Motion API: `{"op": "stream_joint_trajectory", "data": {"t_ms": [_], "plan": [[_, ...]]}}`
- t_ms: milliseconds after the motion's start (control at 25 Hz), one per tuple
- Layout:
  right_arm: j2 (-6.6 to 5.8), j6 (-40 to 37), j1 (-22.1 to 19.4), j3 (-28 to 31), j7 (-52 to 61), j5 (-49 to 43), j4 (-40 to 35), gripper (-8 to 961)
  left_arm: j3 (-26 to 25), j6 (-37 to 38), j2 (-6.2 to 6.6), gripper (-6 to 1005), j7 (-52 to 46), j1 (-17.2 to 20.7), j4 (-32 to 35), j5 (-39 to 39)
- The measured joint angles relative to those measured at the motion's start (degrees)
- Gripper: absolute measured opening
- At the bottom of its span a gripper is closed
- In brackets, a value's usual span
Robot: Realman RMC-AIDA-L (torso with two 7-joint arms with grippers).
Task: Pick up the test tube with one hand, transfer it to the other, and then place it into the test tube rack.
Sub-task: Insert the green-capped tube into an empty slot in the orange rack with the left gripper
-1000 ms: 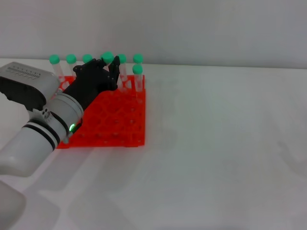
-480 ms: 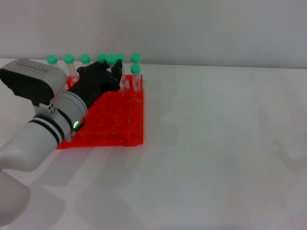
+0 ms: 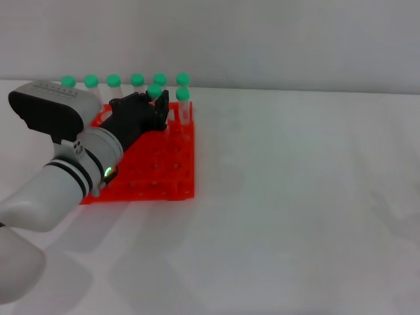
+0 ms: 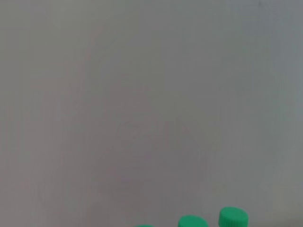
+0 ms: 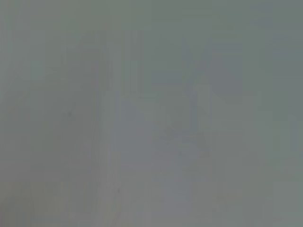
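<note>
Head view has the test tube [image 3: 155, 98] standing upright, green cap up, its tip down in the second row of the test tube rack [image 3: 164, 177], right at my left gripper [image 3: 156, 110], fingers seemingly clamped on it; my right arm's nowhere in shot.

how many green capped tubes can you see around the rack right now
8. Six stand along the back row of the test tube rack; one sits in front of that row's right end; the test tube is at the left gripper. Others may be hidden.
</note>
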Motion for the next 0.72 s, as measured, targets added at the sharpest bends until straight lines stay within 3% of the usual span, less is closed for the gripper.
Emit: {"op": "stream_joint_trajectory", "data": {"t_ms": [320,720], "plan": [[0.00,0.2,0.0,0.0,0.0,0.0,0.0,872,1.7,-0.3,-0.01,282,0.2,1.4,-0.9,-0.1],[0.00,0.0,0.1,0.2,-0.4,0.0,0.0,872,1.7,-3.1,-0.08,469,0.4,10.6,-7.1,-0.3]]}}
